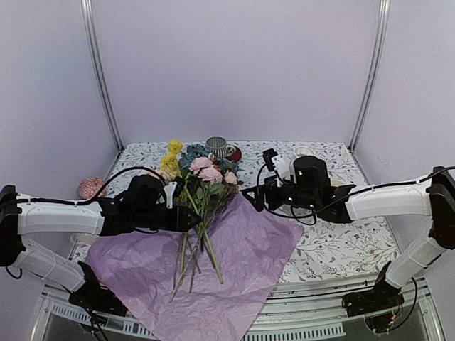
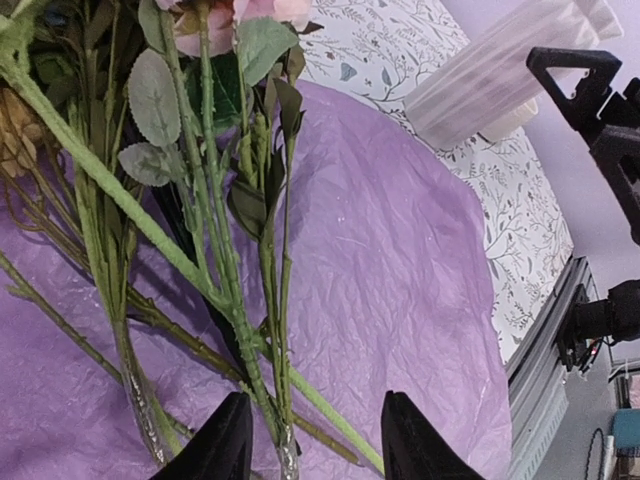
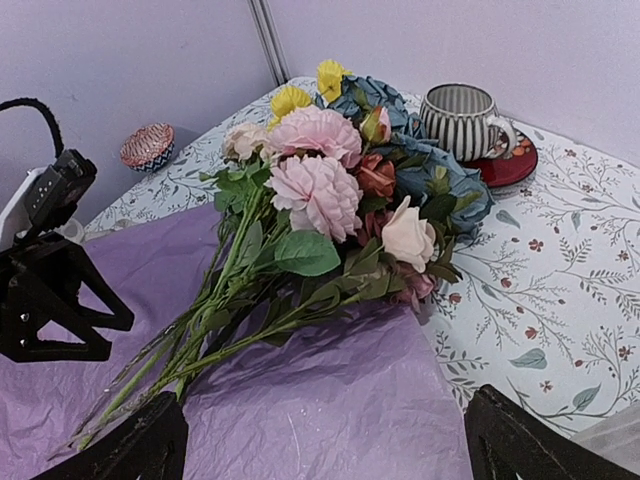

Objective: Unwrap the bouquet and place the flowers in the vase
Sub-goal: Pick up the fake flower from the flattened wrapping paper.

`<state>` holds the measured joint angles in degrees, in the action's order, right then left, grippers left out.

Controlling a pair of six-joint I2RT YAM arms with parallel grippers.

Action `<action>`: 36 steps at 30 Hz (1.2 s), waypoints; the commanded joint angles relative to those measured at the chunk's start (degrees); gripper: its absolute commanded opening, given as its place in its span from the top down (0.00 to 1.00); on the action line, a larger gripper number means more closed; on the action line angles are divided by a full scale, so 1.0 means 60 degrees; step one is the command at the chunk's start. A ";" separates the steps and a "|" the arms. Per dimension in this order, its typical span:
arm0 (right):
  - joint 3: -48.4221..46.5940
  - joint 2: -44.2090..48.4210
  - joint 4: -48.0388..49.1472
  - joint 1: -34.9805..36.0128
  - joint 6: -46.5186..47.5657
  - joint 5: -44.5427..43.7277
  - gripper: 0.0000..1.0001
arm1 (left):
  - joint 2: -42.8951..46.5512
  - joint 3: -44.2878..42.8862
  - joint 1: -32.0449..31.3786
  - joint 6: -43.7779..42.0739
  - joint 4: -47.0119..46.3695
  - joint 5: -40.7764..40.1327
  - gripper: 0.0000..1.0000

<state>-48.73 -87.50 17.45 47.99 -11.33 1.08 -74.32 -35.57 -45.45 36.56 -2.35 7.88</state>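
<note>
The bouquet is unwrapped. Its purple tissue paper (image 1: pixel 234 263) lies spread flat on the table. The flowers (image 1: pixel 202 174) lie on it with pink, cream, yellow and blue heads (image 3: pixel 315 160) toward the back and green stems (image 2: pixel 240 300) toward the near edge. My left gripper (image 1: pixel 186 213) (image 2: pixel 318 445) is half open above several stems; they touch neither finger. My right gripper (image 1: pixel 250 195) (image 3: pixel 330 450) hangs wide open and holds nothing above the paper's right corner, short of the blooms. The white ribbed vase (image 2: pixel 505 75) stands beyond the paper.
A striped grey cup on a red saucer (image 1: pixel 219 148) (image 3: pixel 465 120) stands at the back behind the blooms. A small pink patterned bowl (image 1: pixel 91 187) (image 3: pixel 148 146) sits at the far left. The paper overhangs the table's near edge (image 1: pixel 213 320).
</note>
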 commanded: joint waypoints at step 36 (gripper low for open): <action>0.1489 -0.0374 0.2745 0.0049 0.0306 -0.0288 0.01 | 0.0215 0.0025 -0.0923 -0.0086 0.0926 -0.1330 0.65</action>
<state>-38.94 -89.45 32.69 48.01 -9.61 -0.71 -72.53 -34.13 -49.84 36.77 2.50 0.73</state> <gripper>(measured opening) 0.988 0.346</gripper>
